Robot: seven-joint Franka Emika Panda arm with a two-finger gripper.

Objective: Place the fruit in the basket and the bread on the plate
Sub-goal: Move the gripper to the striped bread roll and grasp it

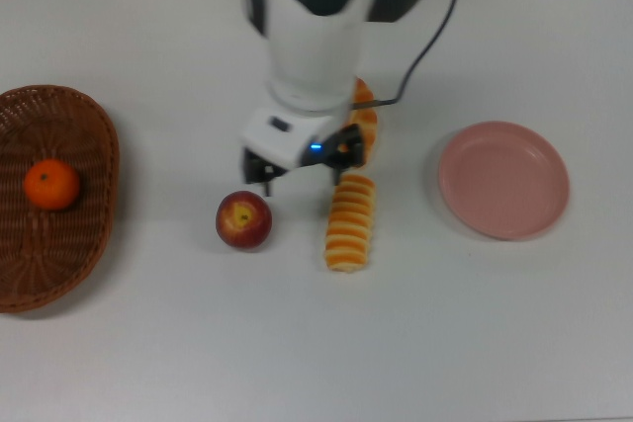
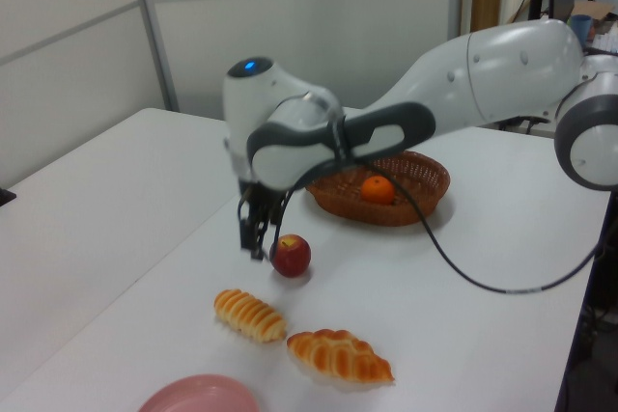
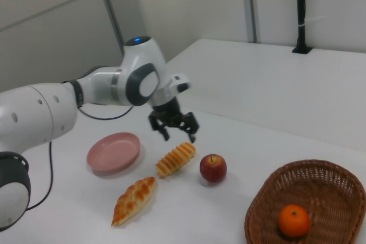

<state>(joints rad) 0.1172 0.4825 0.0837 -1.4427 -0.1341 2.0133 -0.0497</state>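
Observation:
The orange mandarin [image 1: 51, 185] lies in the wicker basket [image 1: 102, 150] at the top view's left. On the table between the basket and the bread sits the red apple [image 1: 243, 219]. The ridged loaf [image 1: 351, 222] lies beside it, and the braided loaf [image 1: 366, 127] is mostly covered by the arm in the top view. The pink plate [image 1: 503, 179] is bare. My gripper [image 3: 178, 132] hangs open and empty above the table, just behind the apple [image 3: 213, 168] and the ridged loaf [image 3: 175, 159]. In the left view the gripper [image 2: 261, 238] is close beside the apple [image 2: 291, 255].
The arm reaches in from the top view's upper edge with a black cable trailing behind it. The braided loaf [image 3: 134, 199] lies in front of the plate [image 3: 114, 151] in the right view. The basket [image 3: 269, 195] holding the mandarin [image 3: 294, 220] stands at the right view's lower right.

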